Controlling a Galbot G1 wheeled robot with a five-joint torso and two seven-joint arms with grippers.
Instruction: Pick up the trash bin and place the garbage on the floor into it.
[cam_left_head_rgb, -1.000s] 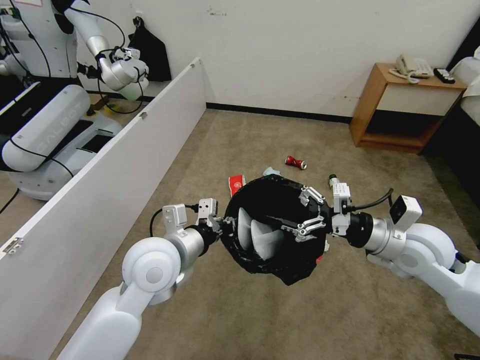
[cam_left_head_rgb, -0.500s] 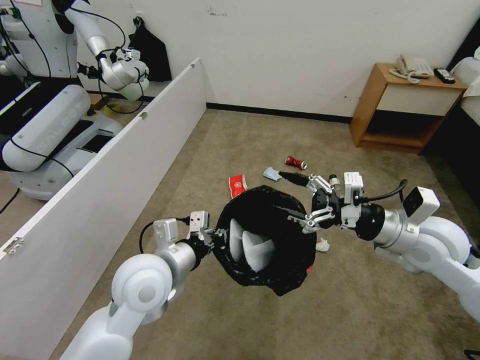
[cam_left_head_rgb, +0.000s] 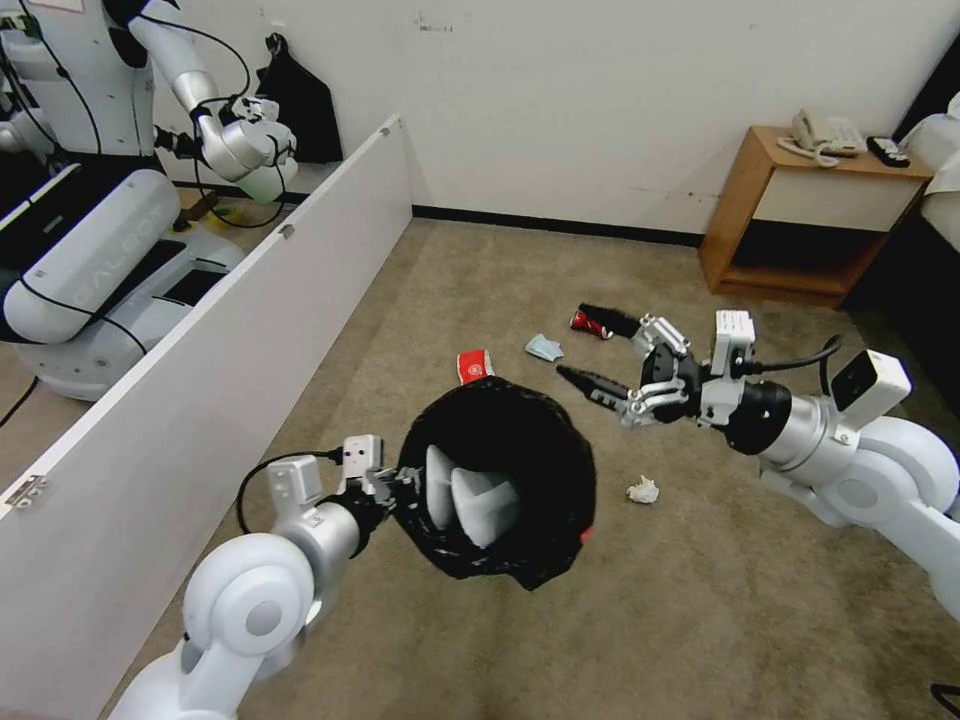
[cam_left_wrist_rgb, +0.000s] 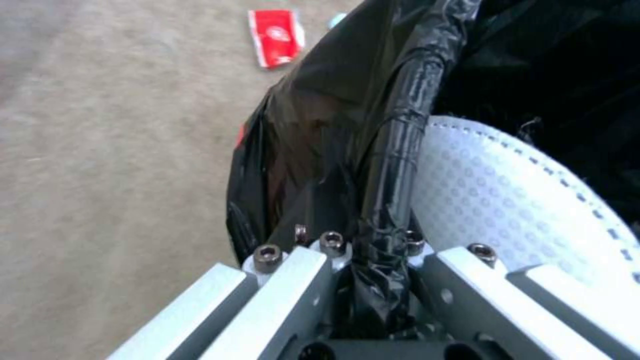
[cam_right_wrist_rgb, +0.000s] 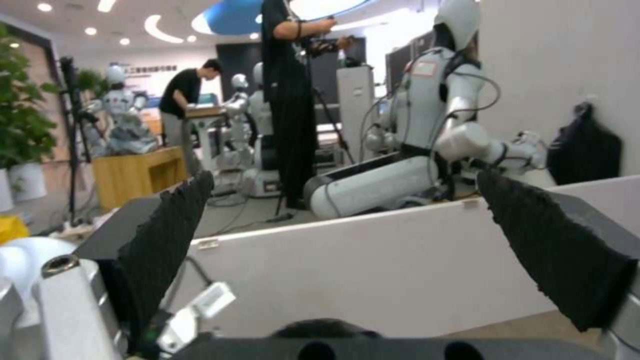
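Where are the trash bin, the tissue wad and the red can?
trash bin (cam_left_head_rgb: 545, 470): head view, on the black bag at its rim.
tissue wad (cam_left_head_rgb: 643, 490): head view, middle of the wad.
red can (cam_left_head_rgb: 588, 322): head view, on its visible red side.

A wooden side table (cam_left_head_rgb: 775, 200) bears a telephone (cam_left_head_rgb: 822, 133); white partition board (cam_left_head_rgb: 200, 340) left.

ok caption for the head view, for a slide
Left hand holds the trash bin by its rim above the carpet; open right hand hovers over scattered litter.
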